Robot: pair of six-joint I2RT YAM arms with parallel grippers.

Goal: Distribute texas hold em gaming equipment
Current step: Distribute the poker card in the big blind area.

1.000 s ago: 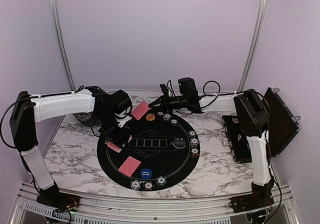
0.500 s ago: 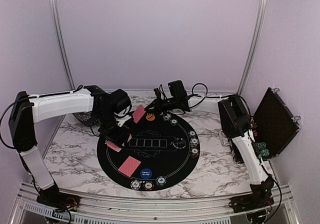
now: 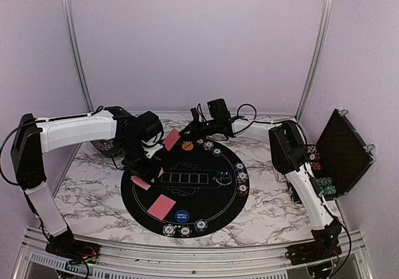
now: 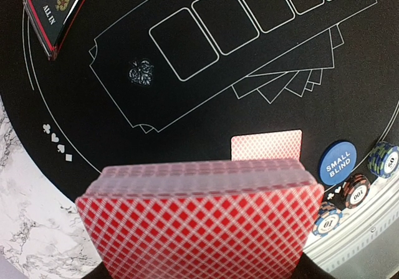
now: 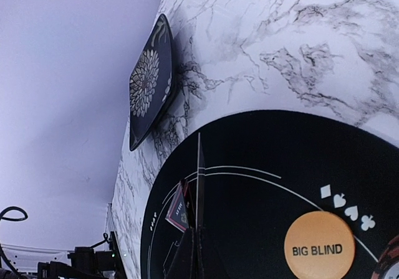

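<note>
Card (image 5: 199,185) edge-on in right gripper (image 5: 197,254), apparently pinched, over mat rim (image 5: 249,114) (left gripper (image 3: 146,174) clamping deck (image 4: 199,229))

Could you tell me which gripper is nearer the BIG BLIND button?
Right: right gripper, holding a card, hangs beside the button; left gripper, holding the deck, is farther.

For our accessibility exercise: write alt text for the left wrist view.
A deck of red-backed cards fills the foreground above a black mat. Beyond it lie one red-backed card, a blue SMALL BLIND button, three chips and, top left, a triangular ALL IN marker.
</note>
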